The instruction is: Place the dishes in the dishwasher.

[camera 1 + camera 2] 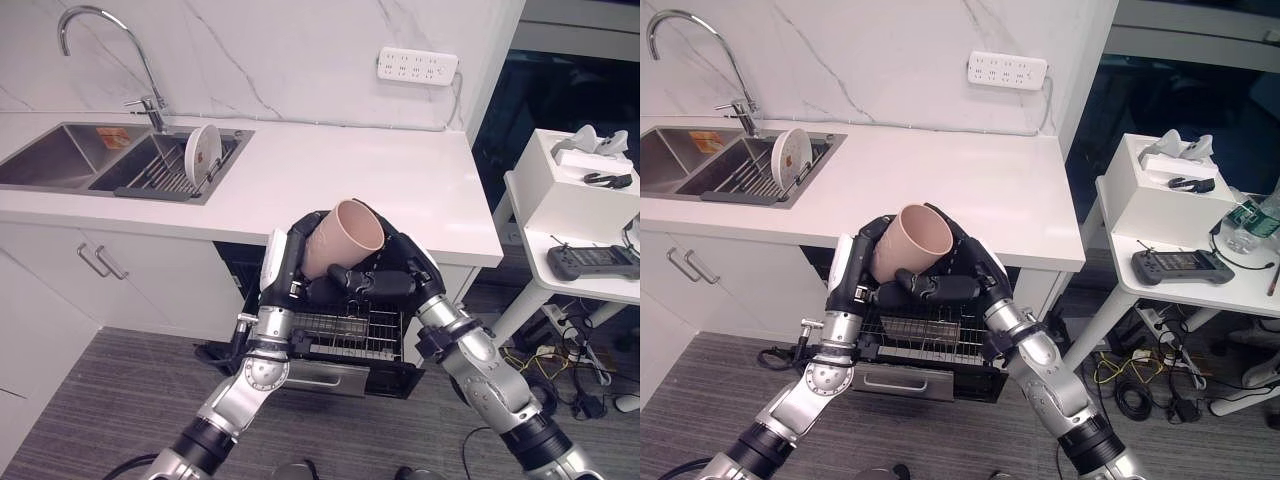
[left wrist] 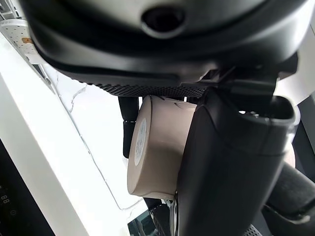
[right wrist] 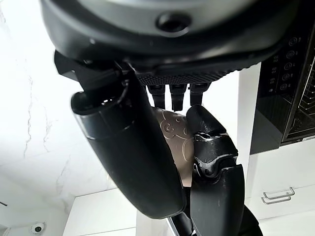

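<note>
A beige cup (image 1: 342,235) hangs tilted in the air, its mouth facing up and to the right, just in front of the white counter's edge. Only my left hand grips it. My left hand (image 1: 285,262) curls round its left side, and the left wrist view shows the cup's base (image 2: 157,147) past the thumb. My right hand (image 1: 398,265), still open, reaches round it from the right, with the thumb lying across below it. Directly beneath, the open dishwasher's wire rack (image 1: 350,335) is pulled out. A white plate (image 1: 202,152) stands upright in the sink's drying rack.
The white counter (image 1: 380,180) runs behind the hands, with a steel sink (image 1: 60,155) and tap (image 1: 100,40) at the far left. On the wall is a power strip (image 1: 417,66). A side table (image 1: 590,285) at the right carries a white box (image 1: 560,180) and a controller (image 1: 592,262).
</note>
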### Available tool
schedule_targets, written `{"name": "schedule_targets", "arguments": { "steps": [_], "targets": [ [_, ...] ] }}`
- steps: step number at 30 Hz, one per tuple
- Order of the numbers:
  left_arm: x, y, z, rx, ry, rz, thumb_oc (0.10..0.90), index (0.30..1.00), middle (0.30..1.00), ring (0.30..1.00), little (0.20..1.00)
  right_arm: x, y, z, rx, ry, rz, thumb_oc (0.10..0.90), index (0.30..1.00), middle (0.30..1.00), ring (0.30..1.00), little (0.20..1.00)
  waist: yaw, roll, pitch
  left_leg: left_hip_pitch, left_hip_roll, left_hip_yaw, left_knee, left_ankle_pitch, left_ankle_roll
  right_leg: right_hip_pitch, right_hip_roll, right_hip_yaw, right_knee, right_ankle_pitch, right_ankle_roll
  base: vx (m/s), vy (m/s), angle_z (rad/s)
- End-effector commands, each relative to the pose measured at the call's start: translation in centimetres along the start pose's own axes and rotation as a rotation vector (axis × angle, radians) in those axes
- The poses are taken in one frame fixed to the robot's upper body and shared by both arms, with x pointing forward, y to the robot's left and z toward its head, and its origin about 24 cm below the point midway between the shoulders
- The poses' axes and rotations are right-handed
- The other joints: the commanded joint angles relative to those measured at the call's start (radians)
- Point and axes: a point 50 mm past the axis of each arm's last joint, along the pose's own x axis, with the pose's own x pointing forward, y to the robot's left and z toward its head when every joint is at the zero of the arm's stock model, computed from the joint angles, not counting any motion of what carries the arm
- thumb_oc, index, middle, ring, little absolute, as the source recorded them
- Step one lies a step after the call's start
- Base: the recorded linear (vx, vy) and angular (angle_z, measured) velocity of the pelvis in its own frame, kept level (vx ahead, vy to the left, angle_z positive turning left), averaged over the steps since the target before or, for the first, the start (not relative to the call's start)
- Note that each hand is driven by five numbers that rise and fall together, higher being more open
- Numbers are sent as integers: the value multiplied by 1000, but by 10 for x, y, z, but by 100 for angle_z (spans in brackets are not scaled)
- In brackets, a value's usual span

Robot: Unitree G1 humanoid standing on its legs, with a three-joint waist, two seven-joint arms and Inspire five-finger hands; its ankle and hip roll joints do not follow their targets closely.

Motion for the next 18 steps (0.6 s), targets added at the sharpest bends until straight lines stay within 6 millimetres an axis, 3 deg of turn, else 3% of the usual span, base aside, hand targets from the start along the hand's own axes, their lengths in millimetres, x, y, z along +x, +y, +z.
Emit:
{"name": "schedule_targets", "arguments": {
  "steps": [1,18],
  "targets": [
    [13,-23,30,-45,-213,-95,400,300,300,300,300,34,55,84,68,-442,333,800,900,900,900,900,-4,-31,-35,55,37,22,-25,-104,-25,70,-15,81,-21,-91,79,0,0,0],
    [0,-38,19,-101,-190,-132,400,300,300,300,300,36,64,80,336,-448,412,800,900,900,900,900,-2,-32,-37,59,40,24,-25,-105,-24,76,-15,80,-21,-95,78,0,0,0]
  ]
}}
